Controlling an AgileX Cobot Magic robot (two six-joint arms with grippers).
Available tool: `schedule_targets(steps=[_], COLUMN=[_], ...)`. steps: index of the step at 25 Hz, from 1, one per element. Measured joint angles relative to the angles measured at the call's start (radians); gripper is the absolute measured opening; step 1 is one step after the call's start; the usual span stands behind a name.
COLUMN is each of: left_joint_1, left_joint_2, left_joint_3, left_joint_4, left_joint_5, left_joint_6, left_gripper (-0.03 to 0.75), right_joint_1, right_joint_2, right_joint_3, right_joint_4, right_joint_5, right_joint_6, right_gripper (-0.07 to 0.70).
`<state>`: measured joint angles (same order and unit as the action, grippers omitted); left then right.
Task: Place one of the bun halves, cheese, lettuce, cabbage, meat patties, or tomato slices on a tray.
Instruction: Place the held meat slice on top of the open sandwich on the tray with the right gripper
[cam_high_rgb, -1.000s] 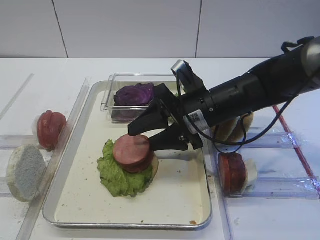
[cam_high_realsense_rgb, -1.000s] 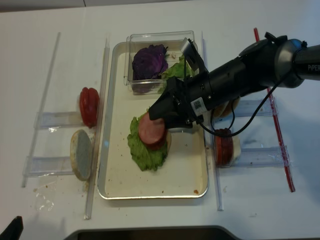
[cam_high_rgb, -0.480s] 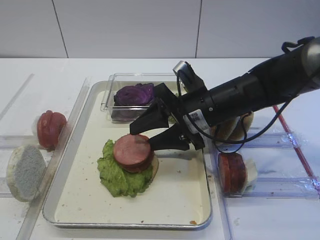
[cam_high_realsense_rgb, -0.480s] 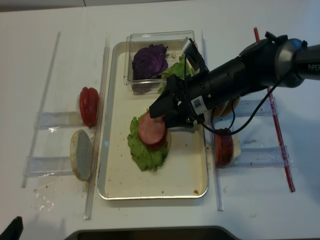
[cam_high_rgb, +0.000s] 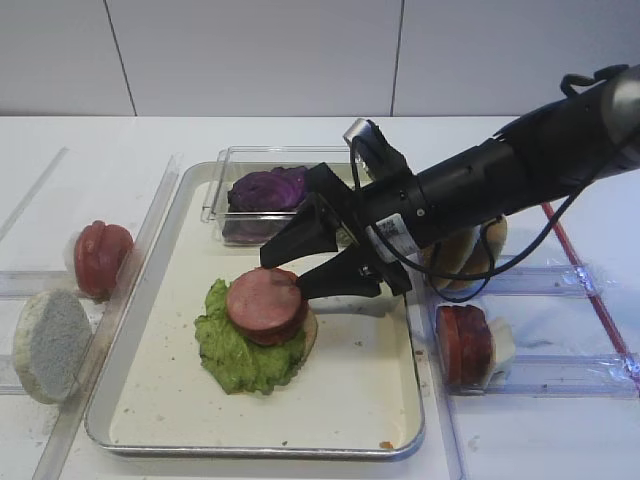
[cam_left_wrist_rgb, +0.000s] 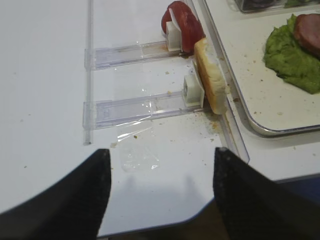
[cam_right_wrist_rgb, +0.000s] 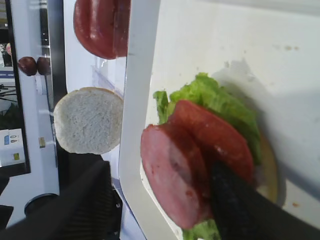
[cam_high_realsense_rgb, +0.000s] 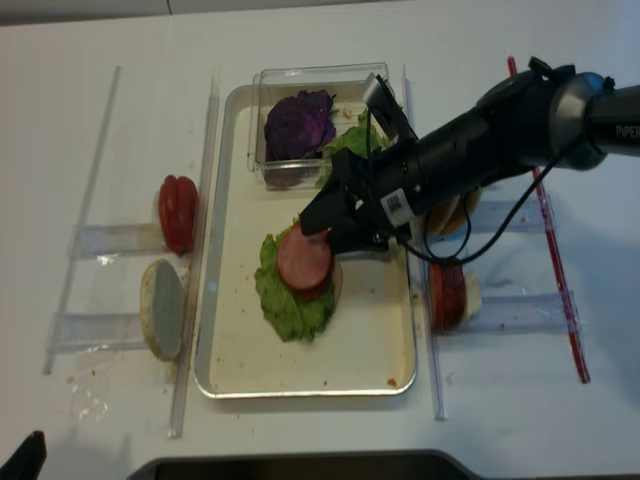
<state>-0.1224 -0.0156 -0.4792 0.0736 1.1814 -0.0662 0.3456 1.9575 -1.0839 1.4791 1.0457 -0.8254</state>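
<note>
On the silver tray (cam_high_rgb: 350, 385), a pinkish meat patty (cam_high_rgb: 262, 298) tops a stack of a red slice, a bun base and green lettuce (cam_high_rgb: 232, 352). My right gripper (cam_high_rgb: 282, 277) is open just right of the stack, with its fingers straddling the patty's edge. In the right wrist view the patty (cam_right_wrist_rgb: 172, 175) lies between the wide-apart fingers and leans on the red slice (cam_right_wrist_rgb: 215, 135). Over bare table at the front left, the left gripper (cam_left_wrist_rgb: 160, 200) is open and holds nothing. Purple cabbage (cam_high_rgb: 268, 188) sits in a clear box.
Left of the tray, clear racks hold tomato slices (cam_high_rgb: 100, 255) and a pale bun half (cam_high_rgb: 48, 340). On the right, racks hold a dark red disc (cam_high_rgb: 462, 345) and a sesame bun half (cam_high_rgb: 470, 250) behind the arm. A red strip (cam_high_rgb: 590, 290) lies far right.
The right gripper has opened wider and barely moved. The patty stays on the stack. The left gripper shows no movement.
</note>
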Motion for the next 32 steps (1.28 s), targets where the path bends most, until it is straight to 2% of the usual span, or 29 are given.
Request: schedule_targets(steps=[9,21,27,32], left_joint_1=[0.0,0.0,0.0,0.0], left_joint_2=[0.0,0.0,0.0,0.0], left_joint_3=[0.0,0.0,0.0,0.0], left_joint_4=[0.0,0.002,0.002,0.003], left_joint_5=[0.0,0.0,0.0,0.0], left_joint_6=[0.0,0.0,0.0,0.0], left_gripper=[0.408,0.408,0.408,0.408], right_joint_1=[0.026,0.026,0.026,0.026], right_joint_2=[0.0,0.0,-0.035,-0.04], right_joint_3=[-0.001,-0.001,-0.001,-0.001], right_joint_4=[-0.011,-0.024,-0.065,-0.098], right_joint_5=[0.011,-0.036,-0.074,-0.08], right_joint_6=[0.026,0.026,0.03,0.047], right_gripper=[0.452,0.452,0.452,0.45])
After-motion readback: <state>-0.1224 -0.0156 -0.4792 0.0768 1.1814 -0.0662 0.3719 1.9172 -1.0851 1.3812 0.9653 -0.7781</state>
